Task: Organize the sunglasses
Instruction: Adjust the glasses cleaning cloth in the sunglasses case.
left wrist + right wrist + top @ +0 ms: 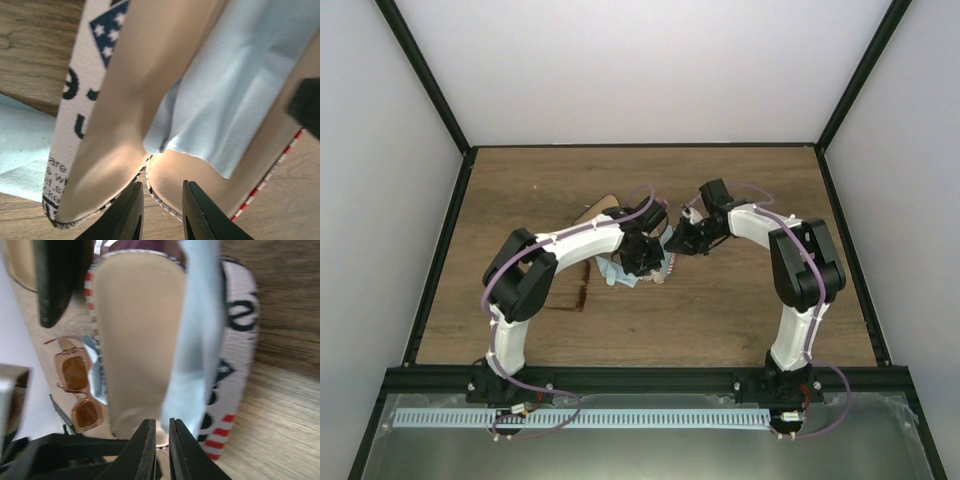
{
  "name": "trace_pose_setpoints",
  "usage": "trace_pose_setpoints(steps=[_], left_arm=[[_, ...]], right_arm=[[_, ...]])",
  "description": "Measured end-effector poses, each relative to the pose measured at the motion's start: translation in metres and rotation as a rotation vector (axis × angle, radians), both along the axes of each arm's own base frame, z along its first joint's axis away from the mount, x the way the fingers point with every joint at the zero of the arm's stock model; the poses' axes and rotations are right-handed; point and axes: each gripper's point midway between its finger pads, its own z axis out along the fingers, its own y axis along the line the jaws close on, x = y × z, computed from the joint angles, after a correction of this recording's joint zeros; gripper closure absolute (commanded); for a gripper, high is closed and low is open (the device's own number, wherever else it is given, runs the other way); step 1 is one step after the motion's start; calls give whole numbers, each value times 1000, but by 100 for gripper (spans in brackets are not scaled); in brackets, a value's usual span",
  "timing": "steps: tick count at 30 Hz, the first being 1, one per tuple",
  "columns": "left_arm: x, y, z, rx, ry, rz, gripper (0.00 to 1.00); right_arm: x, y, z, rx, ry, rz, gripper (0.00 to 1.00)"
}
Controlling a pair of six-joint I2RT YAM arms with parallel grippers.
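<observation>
Plainly, white walls and black frame posts enclose the wood-grain tabletop. Mid-tabletop, the open striped case, a light blue cloth lying inside, is pinched by the left gripper and right gripper, both narrow on its rim. The sunglasses lie flat on the tabletop beside the case.

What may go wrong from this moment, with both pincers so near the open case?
The blue cloth lies loose across the open striped case. It may slip out, or bunch where the sunglasses, lying beside the case on the table, would probably go. The right pincer seems to pinch only the case's rim, so the case may tip or slip. The left pincer is close by at the same case, so the two may collide.
</observation>
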Motion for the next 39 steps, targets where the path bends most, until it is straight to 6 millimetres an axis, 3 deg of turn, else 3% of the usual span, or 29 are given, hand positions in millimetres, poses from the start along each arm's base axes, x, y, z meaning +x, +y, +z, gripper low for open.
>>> trace_pose_setpoints(steps=[3,9,13,19,21,23,25,30,33,39], left_arm=[[4,-4,6,-12,-16,-5,72],[13,-14,22,-48,-45,-17,63],[37,-38,69,-134,-146,-34,53],[77,-48,154,-197,-367,-35,57],[82,-41,169,-185,-419,-36,59],[85,-24,168,-137,-441,-24,61],[88,-4,155,-74,-435,-7,61],[83,52,89,106,-329,40,61],[75,66,70,166,-290,39,61],[79,66,53,213,-293,2,61]], right_arm=[[-1,-4,-14,-39,24,-5,92],[-3,-9,-19,-67,21,-10,92],[-8,-13,-26,-88,32,-13,92],[-8,-16,-26,-102,23,-18,92],[-8,-16,-27,-105,23,-19,92],[-9,-16,-28,-106,25,-18,92],[-9,-16,-29,-108,26,-18,92],[-11,-17,-31,-111,27,-17,92],[-11,-18,-32,-111,27,-17,92],[-14,-20,-36,-114,29,-12,92]])
